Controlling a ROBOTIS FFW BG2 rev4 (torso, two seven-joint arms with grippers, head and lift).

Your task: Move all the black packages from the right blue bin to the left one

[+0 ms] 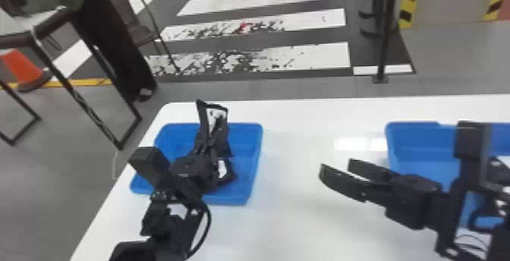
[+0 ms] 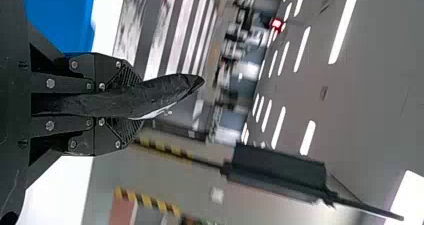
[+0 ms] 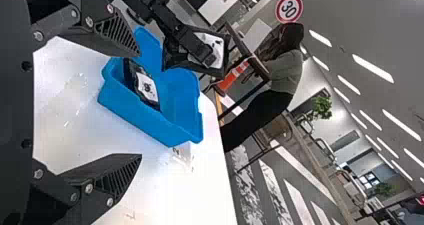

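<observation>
Right wrist view: the left pincer [image 3: 204,52] pinches a black package [image 3: 218,46], likely light, floppy and best grabbed by its middle; the right pincer [image 3: 140,105] is wide open.

Across the middle of the head view, the white table [image 1: 294,139] is offering a lane between the left bin [image 1: 249,169] and right bin [image 1: 415,139]; the right gripper [image 1: 336,165] is jutting into it. Left of centre, the left gripper [image 1: 211,144] and an upright black package [image 1: 223,129] are obstructing the left bin's middle. The right arm [image 1: 465,180] is crossing the right bin.
</observation>
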